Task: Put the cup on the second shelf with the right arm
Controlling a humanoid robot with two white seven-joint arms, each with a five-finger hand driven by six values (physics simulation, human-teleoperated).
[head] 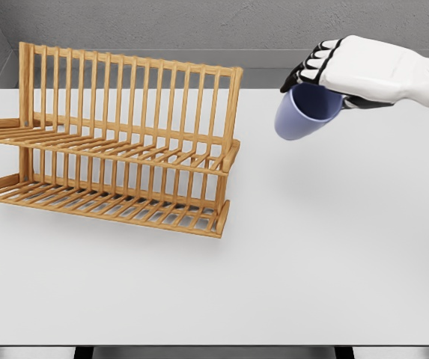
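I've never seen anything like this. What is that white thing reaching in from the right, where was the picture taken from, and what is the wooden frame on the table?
This is a computer simulation, not a photograph. The single picture comes from a camera on a humanoid robot's head, looking down at a white table. The white thing is the robot's right hand, with five dark-tipped fingers, on the end of its arm. It is gripping a pale blue cup, tilted and held in the air above the table, to the right of the rack. The wooden frame is a dish rack with two slatted shelves, one above the other, both with nothing on them. The left arm is out of the picture.
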